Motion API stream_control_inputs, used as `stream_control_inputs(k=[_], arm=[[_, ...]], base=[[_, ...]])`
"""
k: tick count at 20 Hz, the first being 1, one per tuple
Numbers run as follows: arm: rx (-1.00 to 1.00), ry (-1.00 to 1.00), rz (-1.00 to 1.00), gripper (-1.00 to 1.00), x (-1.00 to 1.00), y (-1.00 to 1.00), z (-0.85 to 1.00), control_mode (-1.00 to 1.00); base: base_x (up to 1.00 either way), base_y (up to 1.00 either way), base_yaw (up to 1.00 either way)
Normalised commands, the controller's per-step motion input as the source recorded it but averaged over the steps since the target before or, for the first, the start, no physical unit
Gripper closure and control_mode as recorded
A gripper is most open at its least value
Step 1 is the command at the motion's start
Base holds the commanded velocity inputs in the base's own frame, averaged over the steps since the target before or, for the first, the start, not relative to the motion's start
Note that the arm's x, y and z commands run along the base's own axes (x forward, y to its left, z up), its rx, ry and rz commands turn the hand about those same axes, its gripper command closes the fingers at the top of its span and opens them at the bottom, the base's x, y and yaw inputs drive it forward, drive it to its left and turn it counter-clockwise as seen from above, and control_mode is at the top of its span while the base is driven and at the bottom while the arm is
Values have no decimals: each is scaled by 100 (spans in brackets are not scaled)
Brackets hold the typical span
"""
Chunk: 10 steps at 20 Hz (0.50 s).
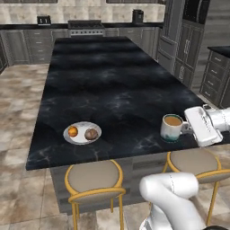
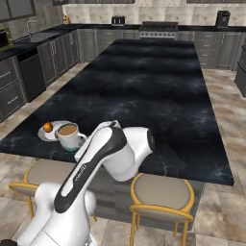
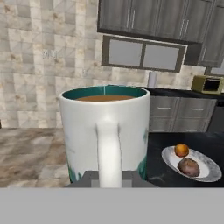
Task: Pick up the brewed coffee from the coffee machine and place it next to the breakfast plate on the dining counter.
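Gripping a white mug (image 1: 172, 127) by its side handle, the gripper (image 1: 186, 129) is reaching in from the right of the left base view, its jaws clamped shut on the handle. The mug is holding light brown coffee and is showing a teal band at its base. It is sitting low over the near edge of the black marble island (image 1: 112, 85); whether its base is touching the top or hovering just above is hard to tell from these angles.

Resting on the same near edge, a small round plate (image 1: 81, 139) is carrying an orange fruit (image 1: 72, 131) and a brown bun (image 1: 91, 134). In the left base view the plate is lying well to the mug's left, with bare marble between them. In the right base view the mug (image 2: 68, 134) is standing in front of the plate (image 2: 48, 134) and partly hiding it.

Looking along the gripper, the hand view is showing the mug (image 3: 83, 131) close up, handle facing the camera, with the plate (image 3: 205, 168) lying beyond it to the right.

Two gold-framed stools (image 1: 93, 177) are standing below the island's near edge.
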Motion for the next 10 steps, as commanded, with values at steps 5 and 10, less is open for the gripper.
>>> stream_control_inputs(k=[5, 10], arm=[[0, -2, 18, 100, 100, 11, -44, -100], [0, 17, -3, 100, 93, 55, -81, -100]], base=[[0, 0, 0], [0, 0, 0]])
